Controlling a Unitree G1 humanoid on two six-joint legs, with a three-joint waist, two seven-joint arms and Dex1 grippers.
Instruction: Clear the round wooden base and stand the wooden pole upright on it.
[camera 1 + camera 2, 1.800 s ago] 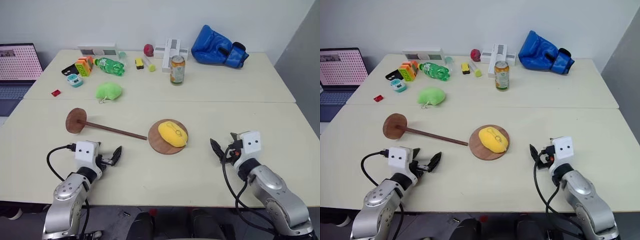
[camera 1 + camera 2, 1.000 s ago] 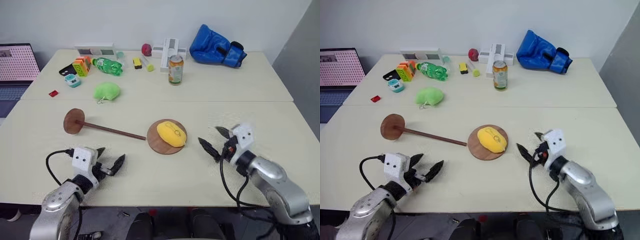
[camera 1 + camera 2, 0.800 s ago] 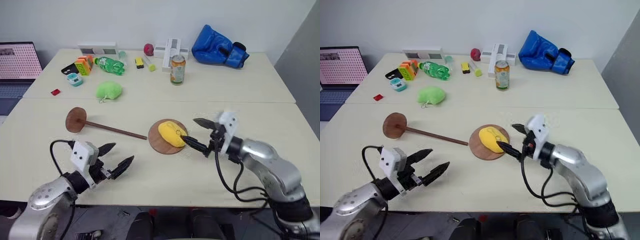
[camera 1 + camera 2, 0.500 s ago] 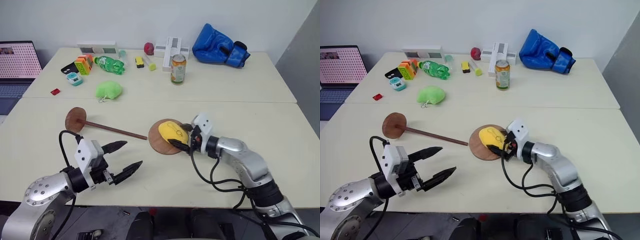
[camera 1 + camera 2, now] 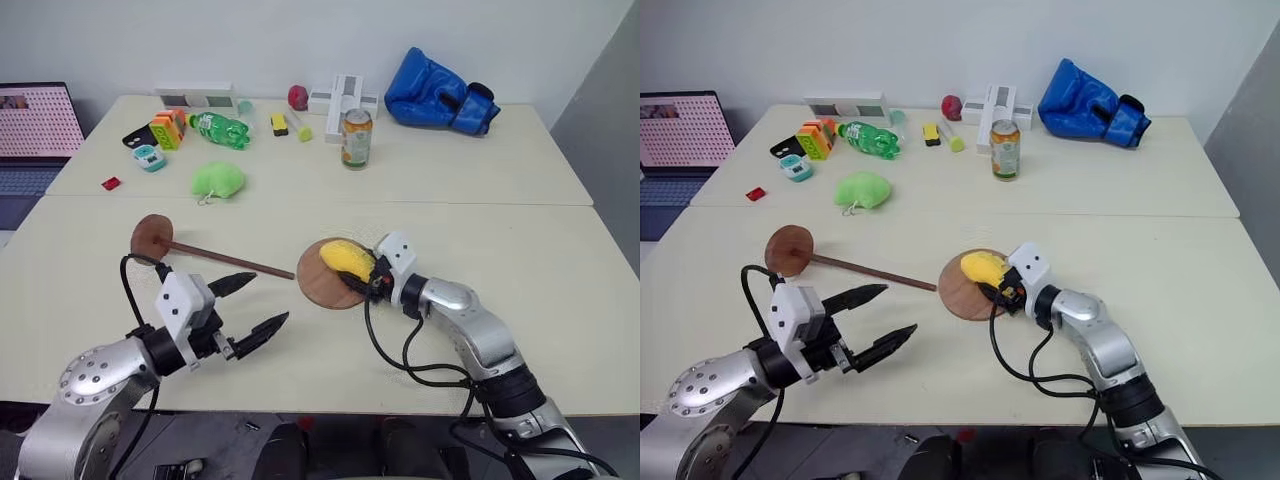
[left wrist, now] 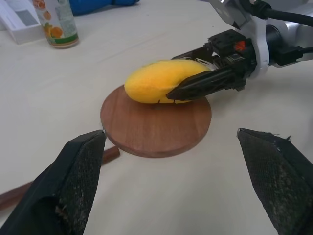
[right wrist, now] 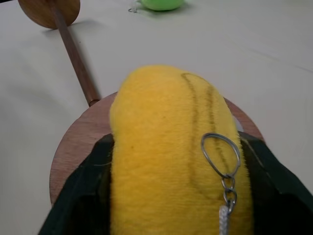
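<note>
The round wooden base (image 5: pixel 320 291) lies flat at the table's middle with a yellow plush toy (image 5: pixel 345 258) on it. My right gripper (image 5: pixel 357 272) comes in from the right and is shut on the plush; its black fingers (image 7: pixel 93 196) press both sides, and a keyring hangs from the toy. The wooden pole (image 5: pixel 225 259) lies flat to the left, its disc end (image 5: pixel 152 235) far from the base and its tip close to the base's rim (image 6: pixel 115 149). My left gripper (image 5: pixel 271 297) hovers open in front of the pole, pointing at the base.
Across the table seam stand an orange drink can (image 5: pixel 354 139), a green plush (image 5: pixel 217 181), a green bottle (image 5: pixel 218 130), a blue boxing glove (image 5: pixel 440 90), white blocks (image 5: pixel 345 97) and small toys. A laptop (image 5: pixel 35 125) sits at the far left.
My right arm swung left to the base with open jaws, then closed them on the yellow plush. My left gripper rose and turned toward the centre, staying open.
</note>
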